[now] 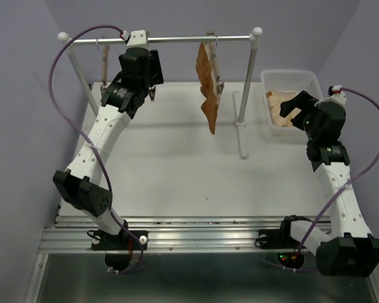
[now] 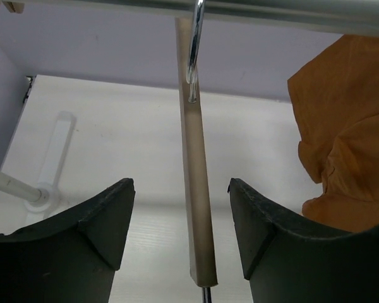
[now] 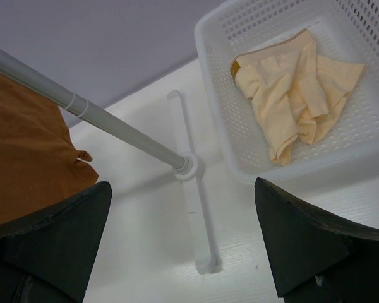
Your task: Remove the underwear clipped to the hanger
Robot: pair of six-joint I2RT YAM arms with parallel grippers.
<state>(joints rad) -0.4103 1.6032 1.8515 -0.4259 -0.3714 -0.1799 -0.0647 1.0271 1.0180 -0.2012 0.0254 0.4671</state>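
Observation:
The pale beige underwear (image 3: 297, 88) lies crumpled in the white basket (image 3: 215, 38) at the right, and also shows in the top view (image 1: 279, 101). A bare light-wood hanger (image 2: 199, 208) hangs by its silver hook (image 2: 194, 50) from the rail; in the top view it hangs at my left gripper. My left gripper (image 2: 181, 183) is open, up by the rail (image 1: 153, 88), with the hanger bar seen between its fingers, not touched. My right gripper (image 3: 182, 184) is open and empty next to the basket (image 1: 290, 104).
Rust-orange underwear (image 1: 208, 82) hangs clipped to a second hanger (image 1: 211, 44) at mid-rail, right of my left gripper (image 2: 347, 126). The rack's white post and foot (image 1: 242, 136) stand between it and the basket (image 1: 290, 79). The rail (image 2: 271, 12) runs just above my left gripper.

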